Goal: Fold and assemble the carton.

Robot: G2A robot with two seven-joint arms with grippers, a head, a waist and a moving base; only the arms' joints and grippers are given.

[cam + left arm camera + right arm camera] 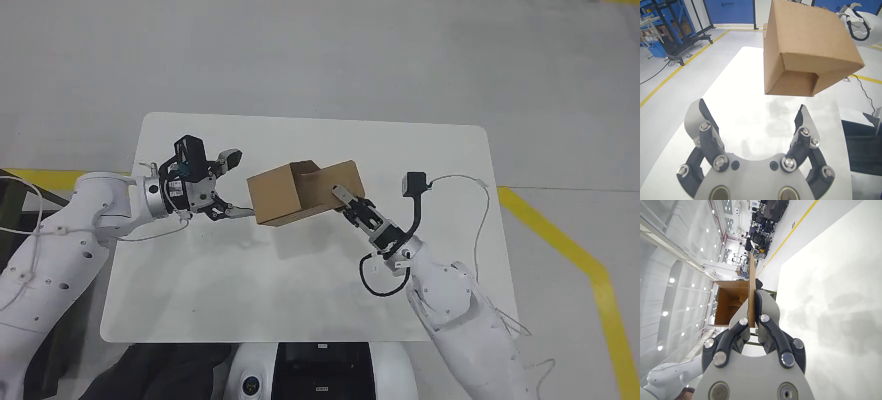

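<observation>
A brown cardboard carton (pixel 298 192) is held up above the middle of the white table (pixel 300 290). My right gripper (pixel 342 194) is shut on an open end flap of the carton (pixel 751 291), pinching the cardboard edge between its fingers (pixel 762 306); the carton's open inside shows beside them. My left gripper (pixel 232 184) stands open just left of the carton, apart from it. In the left wrist view the carton (pixel 802 47) hangs beyond the spread fingertips (pixel 751 113), its folded bottom flaps facing the camera with a gap between them.
A grey cable (pixel 478 225) trails across the table's right side from the right arm. Yellow floor tape (pixel 560 240) runs past the table's right edge. Bare tabletop lies in front of and behind the carton.
</observation>
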